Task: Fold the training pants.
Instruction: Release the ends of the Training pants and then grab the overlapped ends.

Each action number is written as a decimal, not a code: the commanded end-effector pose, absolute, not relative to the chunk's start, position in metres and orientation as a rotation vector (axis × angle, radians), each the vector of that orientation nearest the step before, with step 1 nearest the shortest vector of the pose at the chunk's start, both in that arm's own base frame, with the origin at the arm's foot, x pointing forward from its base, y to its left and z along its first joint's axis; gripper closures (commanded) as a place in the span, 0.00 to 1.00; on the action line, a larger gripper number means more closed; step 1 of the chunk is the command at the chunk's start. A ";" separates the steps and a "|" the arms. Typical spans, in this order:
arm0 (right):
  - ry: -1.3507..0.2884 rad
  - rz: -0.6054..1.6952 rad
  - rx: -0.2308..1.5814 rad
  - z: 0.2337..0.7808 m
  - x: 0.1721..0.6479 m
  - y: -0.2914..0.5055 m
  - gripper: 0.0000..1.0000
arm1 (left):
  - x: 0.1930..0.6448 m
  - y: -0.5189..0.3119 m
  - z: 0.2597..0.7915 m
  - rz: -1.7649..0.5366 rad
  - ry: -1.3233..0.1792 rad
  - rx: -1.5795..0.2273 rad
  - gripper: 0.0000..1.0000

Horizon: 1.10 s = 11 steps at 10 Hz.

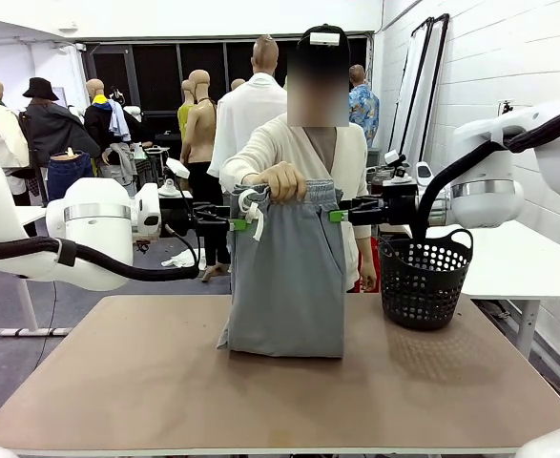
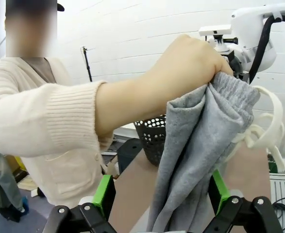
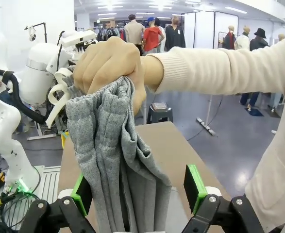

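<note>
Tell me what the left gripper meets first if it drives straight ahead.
The left gripper would meet the training pants first: grey fabric hangs between its open fingers, held at the waistband by the person's hand. Depth unclear, but contact looks close.

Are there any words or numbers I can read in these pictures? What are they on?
No words or numbers can be read anywhere in these pictures.
White patch on the person's cap: too small and blurry to tell if it has writing.
training pants: plain grey, no print or tag showing.
black basket: no label showing.
</note>
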State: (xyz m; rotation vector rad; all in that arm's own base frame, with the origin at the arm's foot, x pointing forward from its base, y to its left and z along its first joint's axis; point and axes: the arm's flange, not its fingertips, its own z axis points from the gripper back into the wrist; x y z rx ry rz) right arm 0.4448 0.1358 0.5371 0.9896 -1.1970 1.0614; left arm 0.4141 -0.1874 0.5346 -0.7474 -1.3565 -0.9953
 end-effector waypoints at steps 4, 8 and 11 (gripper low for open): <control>-1.279 1.038 0.950 0.532 0.436 0.143 0.07 | 0.410 -0.194 0.528 -0.981 -1.432 -0.704 0.00; -1.333 1.050 0.891 0.530 0.432 0.146 0.07 | 0.416 -0.199 0.526 -0.998 -1.415 -0.747 0.00; -1.352 1.034 0.870 0.526 0.432 0.145 0.07 | 0.420 -0.200 0.527 -1.021 -1.417 -0.762 0.00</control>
